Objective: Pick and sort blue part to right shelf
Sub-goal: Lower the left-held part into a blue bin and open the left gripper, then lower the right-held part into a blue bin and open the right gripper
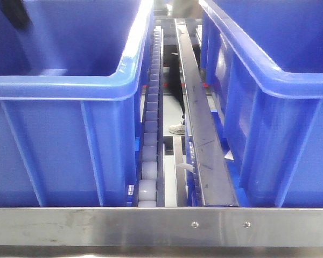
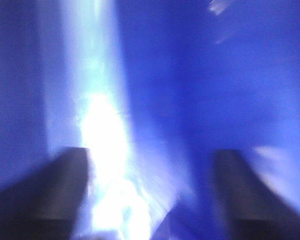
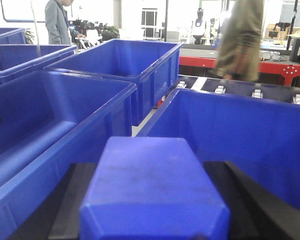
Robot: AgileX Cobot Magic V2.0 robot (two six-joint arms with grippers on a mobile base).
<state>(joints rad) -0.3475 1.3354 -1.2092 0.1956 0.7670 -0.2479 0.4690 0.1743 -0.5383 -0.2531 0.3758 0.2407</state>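
The blue part (image 3: pixel 152 192) is a squat, solid-blue plastic block with a flat, faintly scuffed top and bevelled near corners (its cap is not in view). It sits gripped between the dark fingers (image 3: pixel 72 200) of the right claw (image 3: pixel 152 200), raised above the blue bins (image 3: pixel 140 65) of the shelf (image 1: pixel 161 226).

The shelf has a steel front rail with two screws, a white roller track (image 1: pixel 149 134) and a steel divider (image 1: pixel 202 140) between two bins. Beyond the bins stand two people (image 3: pixel 57 20) and a red-edged table (image 3: pixel 280 65).

The left claw (image 2: pixel 150 195) is spread wide, holding nothing, against blurred blue plastic.
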